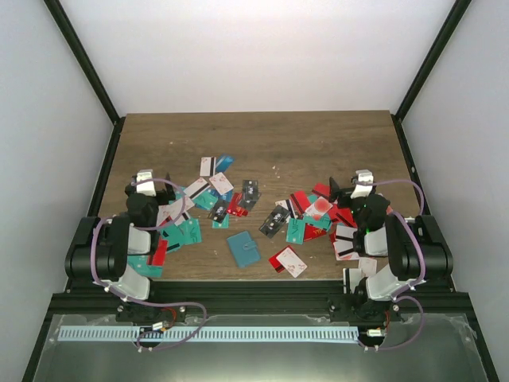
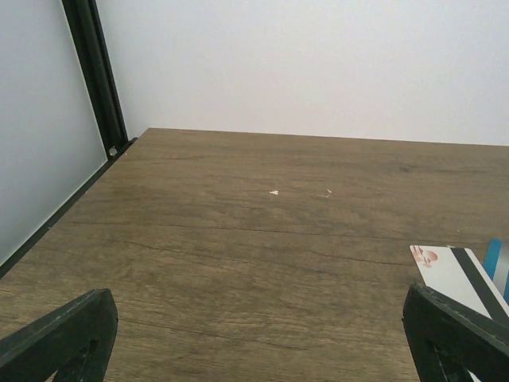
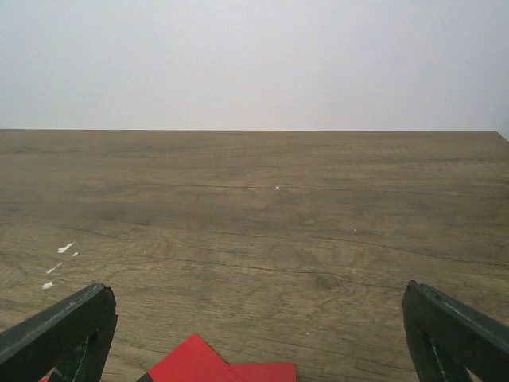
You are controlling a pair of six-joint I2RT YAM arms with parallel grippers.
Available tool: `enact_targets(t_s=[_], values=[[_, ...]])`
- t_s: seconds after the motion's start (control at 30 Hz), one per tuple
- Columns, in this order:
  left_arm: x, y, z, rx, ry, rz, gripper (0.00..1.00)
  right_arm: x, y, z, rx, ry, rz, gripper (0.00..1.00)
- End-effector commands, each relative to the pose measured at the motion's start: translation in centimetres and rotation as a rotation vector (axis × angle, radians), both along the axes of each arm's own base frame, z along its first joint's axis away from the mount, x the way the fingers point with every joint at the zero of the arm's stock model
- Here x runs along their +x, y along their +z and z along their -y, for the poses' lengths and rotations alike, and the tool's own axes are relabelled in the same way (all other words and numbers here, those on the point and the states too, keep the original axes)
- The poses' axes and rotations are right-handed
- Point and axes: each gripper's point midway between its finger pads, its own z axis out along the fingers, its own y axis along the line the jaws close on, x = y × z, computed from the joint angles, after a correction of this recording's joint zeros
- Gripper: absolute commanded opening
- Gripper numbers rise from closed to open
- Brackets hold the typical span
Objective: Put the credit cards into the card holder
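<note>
Credit cards (image 1: 296, 231) scattered across counter (image 1: 262, 139); card holder (image 1: 243, 249) flat near front edge, between two card clusters; left fingers (image 2: 64, 334) spread, empty; right fingers (image 3: 64, 334) spread, empty.

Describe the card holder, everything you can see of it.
The card holder shows only in the top view: a dull teal-blue rectangle, soft-looking, though too small to tell the material. It looks closed and lies flat on the wooden table near the front edge, roughly centred left to right, turned slightly off square. A small tab seems to sit on its right edge. It appears to touch only the table; the nearest cards, a red-and-white pair to its right, lie apart from it.
</note>
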Motion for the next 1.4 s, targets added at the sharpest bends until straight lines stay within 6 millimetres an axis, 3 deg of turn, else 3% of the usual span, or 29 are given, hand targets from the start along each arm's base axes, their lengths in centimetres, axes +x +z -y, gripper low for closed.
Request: enact_targets(t_s=[0.0,0.47,0.6,0.73,0.83,0.97,1.03,1.13,1.2,1.3,1.37], values=[[0.4,0.9,0.3,0.012,-0.018,0.031,1.0,0.4,1.5,0.0,-0.002,-0.009,0.052,1.0],[0.4,1.1,0.4,0.013,-0.019,0.035,1.0,0.5,1.5,0.2,-0.002,-0.017,0.053,1.0],[0.7,1.9,1.3,0.028,-0.076,0.019,1.0,0.6,2.4,1.6,0.018,-0.104,0.05,1.0],[1.0,3.5,0.3,0.0,-0.01,-0.019,1.0,1.7,4.0,2.2,0.04,-0.139,-0.003,1.0],[1.7,6.1,0.3,-0.02,-0.001,-0.021,1.0,2.6,5.7,3.2,0.11,-0.207,-0.058,1.0],[2.3,8.8,0.4,-0.025,0.005,-0.061,1.0,3.1,8.1,5.0,0.348,-0.355,-0.134,1.0],[2.3,10.4,0.2,-0.043,0.02,-0.065,1.0,3.1,8.3,5.8,0.402,-0.432,-0.212,1.0],[2.2,12.6,0.6,-0.119,0.009,-0.076,1.0,3.9,9.4,4.2,0.366,-0.334,-0.268,1.0],[2.4,12.8,1.0,-0.228,0.013,-0.146,1.0,4.1,9.8,3.0,0.398,-0.279,-0.309,1.0],[3.1,11.5,4.1,-0.323,-0.156,-0.293,1.0,4.2,9.6,1.1,0.451,-0.191,-0.378,1.0],[3.4,9.6,5.7,-0.409,-0.225,-0.399,1.0,4.3,8.9,0.1,0.463,-0.145,-0.444,1.0]])
